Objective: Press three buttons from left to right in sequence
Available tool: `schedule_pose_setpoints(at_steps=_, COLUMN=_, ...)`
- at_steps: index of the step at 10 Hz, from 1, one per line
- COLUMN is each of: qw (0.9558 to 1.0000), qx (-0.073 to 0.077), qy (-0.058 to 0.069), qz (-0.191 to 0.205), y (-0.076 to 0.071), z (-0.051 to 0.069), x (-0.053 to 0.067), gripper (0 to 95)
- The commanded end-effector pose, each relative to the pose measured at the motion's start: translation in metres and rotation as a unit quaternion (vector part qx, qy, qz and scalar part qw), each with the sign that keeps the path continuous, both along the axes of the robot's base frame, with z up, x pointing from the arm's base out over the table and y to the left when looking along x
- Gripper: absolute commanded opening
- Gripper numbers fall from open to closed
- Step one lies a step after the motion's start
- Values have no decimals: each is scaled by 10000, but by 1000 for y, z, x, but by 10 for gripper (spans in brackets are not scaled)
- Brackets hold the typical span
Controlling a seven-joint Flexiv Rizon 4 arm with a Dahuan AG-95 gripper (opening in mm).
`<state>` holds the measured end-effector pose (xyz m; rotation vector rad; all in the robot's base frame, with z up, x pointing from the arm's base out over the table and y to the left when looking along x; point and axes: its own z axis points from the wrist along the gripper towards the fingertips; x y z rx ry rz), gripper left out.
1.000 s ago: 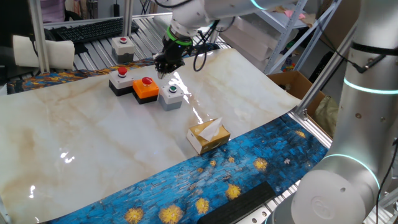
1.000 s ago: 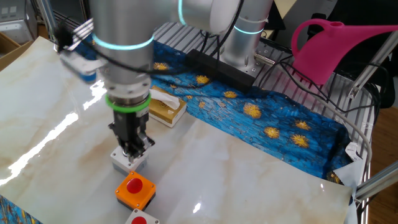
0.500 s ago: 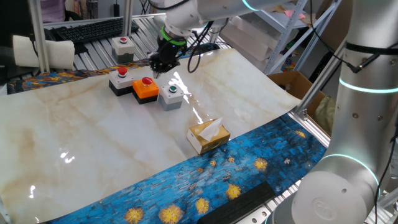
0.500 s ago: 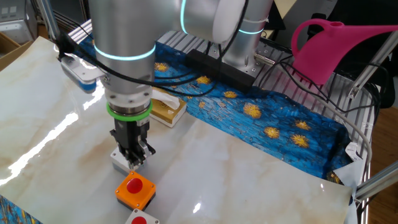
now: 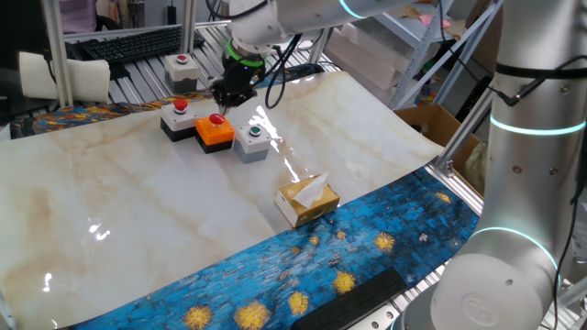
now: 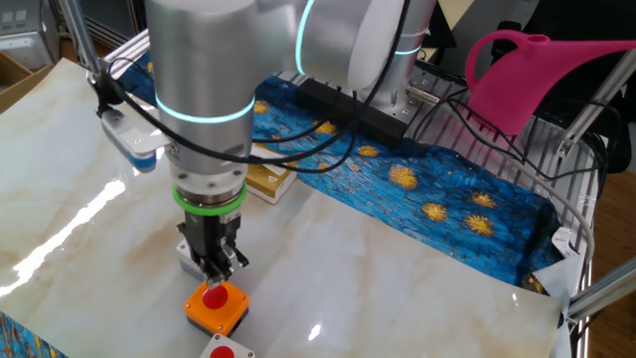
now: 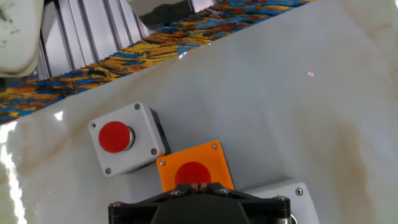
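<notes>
Hovering tool: gripper [image 6: 215, 281] clenched, nothing held, tips just above orange box [image 5: 215, 132], at its red button [image 6: 215, 295].
Row: black box with white top [image 5: 177, 118], orange box, grey box [image 5: 250, 142], side by side, touching, on marble sheet [image 5: 138, 202].
In the way: arm hides most of grey box in other fixed view.
Nearby: tissue box [image 5: 307, 200] well apart; pale grey box [image 5: 181, 71] behind row; pink watering can [image 6: 517, 75].

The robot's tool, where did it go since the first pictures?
The tool slid from above the grey box with the green button over to the orange box's red button, staying shut with nothing in it. The three boxes and the tissue box have not moved.
</notes>
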<state>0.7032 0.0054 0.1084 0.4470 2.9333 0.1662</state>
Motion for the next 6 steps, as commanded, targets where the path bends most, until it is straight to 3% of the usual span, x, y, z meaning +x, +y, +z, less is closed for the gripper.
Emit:
schedule_pose_setpoints(at_steps=1, qw=10000, qx=20, qy=18, qz=51, y=1, z=-2, x=5, gripper=0)
schedule_pose_setpoints(at_steps=6, qw=10000, qx=43, qy=28, qz=-76, y=3, z=-13, x=13, gripper=0)
